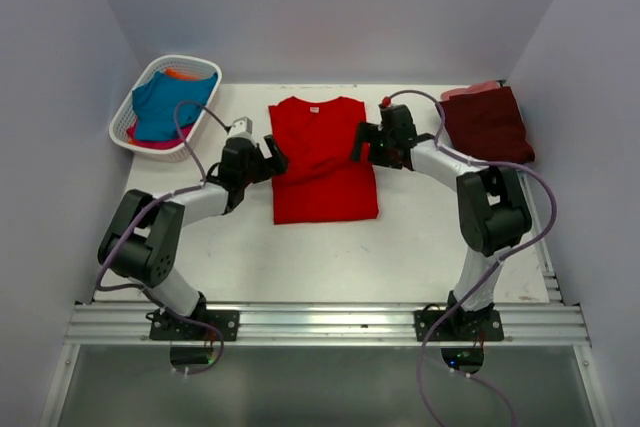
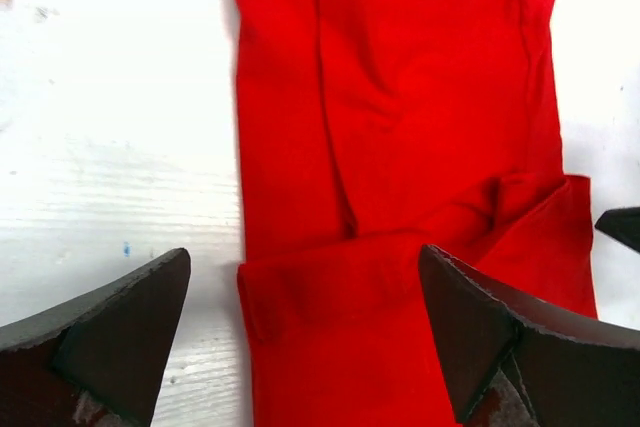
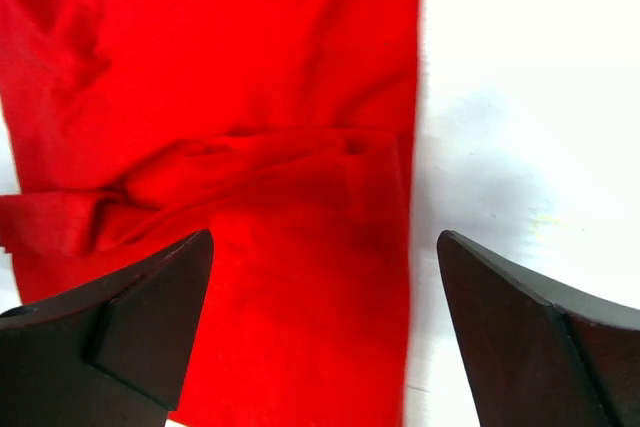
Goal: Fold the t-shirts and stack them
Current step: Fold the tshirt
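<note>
The bright red t-shirt (image 1: 322, 159) lies flat at the table's centre, collar away from me, both sleeves folded in. My left gripper (image 1: 273, 161) is open at its left edge. In the left wrist view the gripper (image 2: 305, 267) straddles that edge and the folded-in sleeve of the red shirt (image 2: 400, 147). My right gripper (image 1: 358, 141) is open at the right edge. In the right wrist view the gripper (image 3: 325, 247) spans the red shirt's (image 3: 220, 97) edge and bare table. Neither holds cloth. A folded dark maroon t-shirt (image 1: 488, 123) lies at the back right.
A white lattice basket (image 1: 122, 112) at the back left holds a teal blue shirt (image 1: 168, 104), an orange one (image 1: 181, 74) and a pink one (image 1: 150, 142). A pink cloth edge (image 1: 470, 90) shows under the maroon shirt. White table (image 1: 330, 257) lies in front; walls enclose three sides.
</note>
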{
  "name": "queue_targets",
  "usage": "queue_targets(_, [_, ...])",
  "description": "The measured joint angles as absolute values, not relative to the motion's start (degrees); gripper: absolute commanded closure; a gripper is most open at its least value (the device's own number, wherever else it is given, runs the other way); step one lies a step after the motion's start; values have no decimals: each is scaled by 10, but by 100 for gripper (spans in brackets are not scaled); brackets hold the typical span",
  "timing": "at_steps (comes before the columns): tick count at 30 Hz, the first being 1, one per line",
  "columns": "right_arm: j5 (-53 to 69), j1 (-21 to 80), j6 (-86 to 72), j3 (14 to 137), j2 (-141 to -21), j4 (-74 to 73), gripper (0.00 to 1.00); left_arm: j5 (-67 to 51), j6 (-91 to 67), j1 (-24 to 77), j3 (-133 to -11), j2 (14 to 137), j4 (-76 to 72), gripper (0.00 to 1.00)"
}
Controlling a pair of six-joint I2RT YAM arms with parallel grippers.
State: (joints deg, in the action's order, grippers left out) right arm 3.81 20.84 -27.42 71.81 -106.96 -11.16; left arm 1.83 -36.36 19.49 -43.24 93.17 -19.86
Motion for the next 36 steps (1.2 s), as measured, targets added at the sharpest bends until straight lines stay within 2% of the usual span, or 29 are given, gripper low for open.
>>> queue_targets(5, [25,205,-274,659,-1016,-104,1,17,-363,185,-401,848,-196,0])
queue_targets(8, [27,205,-274,616,-961,-102,12,0,-362,185,-377,779,-201,2])
queue_targets(9, [28,205,-273,610,-949,-102,40,-8,-362,185,-373,769,-202,7])
queue_targets(10, [36,205,-273,604,-938,-95,67,-18,-362,185,-369,761,-209,18])
queue_targets(11, [40,205,-273,604,-931,-93,100,-29,-362,185,-366,759,-216,29])
queue_targets(12, [51,206,-274,604,-929,-85,100,-43,-364,185,-360,763,-227,41])
queue_targets(13, [65,206,-279,604,-931,-75,100,-58,-365,185,-354,771,-237,67])
queue_targets(14, [86,205,-282,604,-936,-65,100,-76,-367,185,-350,786,-248,81])
queue_targets(16, [128,205,-293,605,-954,-47,100,-113,-370,185,-348,827,-267,100])
queue_targets(23, [265,240,-353,627,-1075,45,100,-248,-406,185,-349,968,-358,100])
queue_targets(29, [318,283,-395,650,-1134,96,100,-315,-441,185,-349,987,-441,100])
queue_targets(36, [327,312,-406,711,-1179,107,100,-321,-448,214,-349,987,-452,100])
